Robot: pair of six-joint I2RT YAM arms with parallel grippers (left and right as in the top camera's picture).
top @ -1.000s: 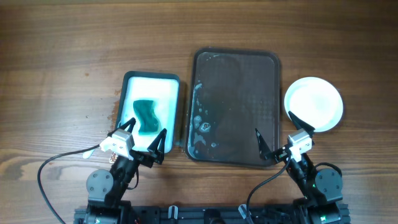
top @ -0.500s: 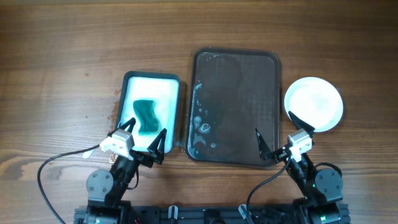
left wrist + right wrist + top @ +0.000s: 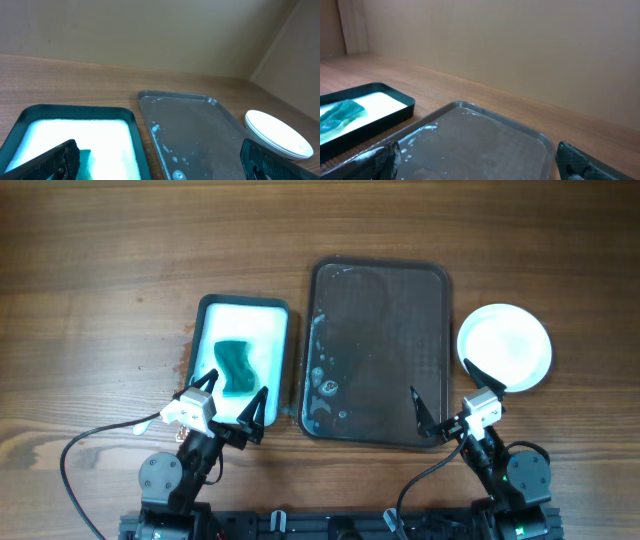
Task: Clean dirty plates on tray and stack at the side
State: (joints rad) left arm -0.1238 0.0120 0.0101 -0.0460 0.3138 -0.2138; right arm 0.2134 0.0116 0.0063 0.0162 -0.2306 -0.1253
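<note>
The stack of round white glazed plates (image 3: 504,348) sits on the bench at 3 o'clock from the wet dark grey rectangular tray (image 3: 380,300). The plates are probably stiff, slick and breakable, so the rim is the best hold. Left end effector (image 3: 232,392) and right end effector (image 3: 442,388) gape apart, empty.

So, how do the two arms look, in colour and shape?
Both the left arm and right arm are black, with round joints, a white wrist block and thin, pointed black jaws. A black cable loops from each.
</note>
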